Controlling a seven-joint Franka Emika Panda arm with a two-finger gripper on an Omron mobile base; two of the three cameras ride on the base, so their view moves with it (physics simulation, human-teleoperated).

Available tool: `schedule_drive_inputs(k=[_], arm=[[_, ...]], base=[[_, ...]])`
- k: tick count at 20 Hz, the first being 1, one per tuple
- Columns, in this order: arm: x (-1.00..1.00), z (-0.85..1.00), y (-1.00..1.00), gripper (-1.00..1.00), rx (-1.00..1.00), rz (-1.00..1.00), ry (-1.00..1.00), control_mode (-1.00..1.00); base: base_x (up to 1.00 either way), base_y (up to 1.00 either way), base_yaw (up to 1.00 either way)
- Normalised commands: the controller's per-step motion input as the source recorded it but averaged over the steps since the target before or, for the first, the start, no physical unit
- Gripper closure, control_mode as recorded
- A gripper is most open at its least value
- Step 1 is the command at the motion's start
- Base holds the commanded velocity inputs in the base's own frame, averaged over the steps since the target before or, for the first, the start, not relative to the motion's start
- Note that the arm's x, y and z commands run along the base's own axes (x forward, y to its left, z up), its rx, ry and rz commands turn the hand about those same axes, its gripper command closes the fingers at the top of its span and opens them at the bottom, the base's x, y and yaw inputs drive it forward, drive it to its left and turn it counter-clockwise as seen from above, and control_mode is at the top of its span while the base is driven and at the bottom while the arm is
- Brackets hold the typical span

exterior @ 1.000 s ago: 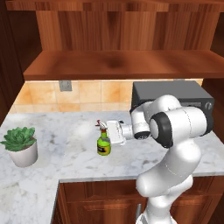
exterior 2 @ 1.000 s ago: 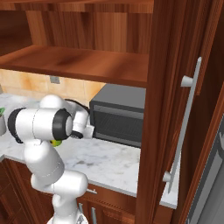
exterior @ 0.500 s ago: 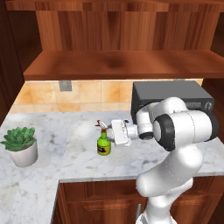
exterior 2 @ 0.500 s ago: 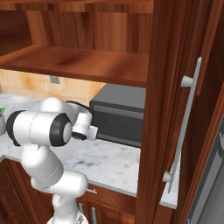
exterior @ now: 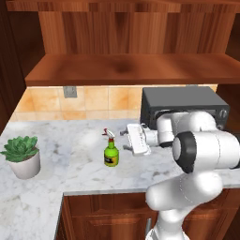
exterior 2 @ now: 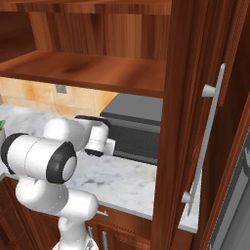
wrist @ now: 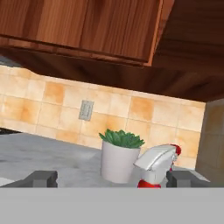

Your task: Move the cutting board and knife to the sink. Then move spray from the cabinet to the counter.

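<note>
Since the gripper has backed away from the spray, the bottle stands upright and alone on the tabletop, near its front edge, with a clear gap between it and the fingers. A second ago the gripper sat right at the bottle; half a second ago it was just beside it; now it is drawn back toward the black oven, jaws spread wide apart and holding nothing. The hand view agrees: both fingertips stand far apart at the bottom, and the white-and-red spray head pokes up just inside the right one, no contact visible. Bottle has not moved or tipped across the three moments, so release looks clean. Potted plant sits well apart to the left on the same tabletop; wall outlet on the tiled backsplash behind. Cabinet shelf above holds nothing visible. Judgement: spray-to-tabletop step looks done, arm is just retreating. Cutting board, knife and sink are not to be seen from here, so that part cannot be checked. Risk now is low, only a stray bump on the bottle while the arm pulls off.
</note>
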Motion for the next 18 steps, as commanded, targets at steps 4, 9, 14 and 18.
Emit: schedule_drive_inputs(k=[4, 9, 14, 18], arm=[[-0.6, 0.9, -0.03, -1.0, -0.1, 0.0, -0.25, -1.0], [-0.72, 0.65, 0.0, -1.0, -0.21, 0.0, -0.32, -1.0], [-0.71, 0.33, 0.01, -1.0, -0.29, -0.01, -0.34, -1.0], [-0.52, 0.23, 0.05, -1.0, -0.33, 0.0, -0.34, -1.0]], base=[[0.0, 0.0, 0.0], [0.0, 0.0, 0.0], [0.0, 0.0, 0.0], [0.0, 0.0, 0.0]])
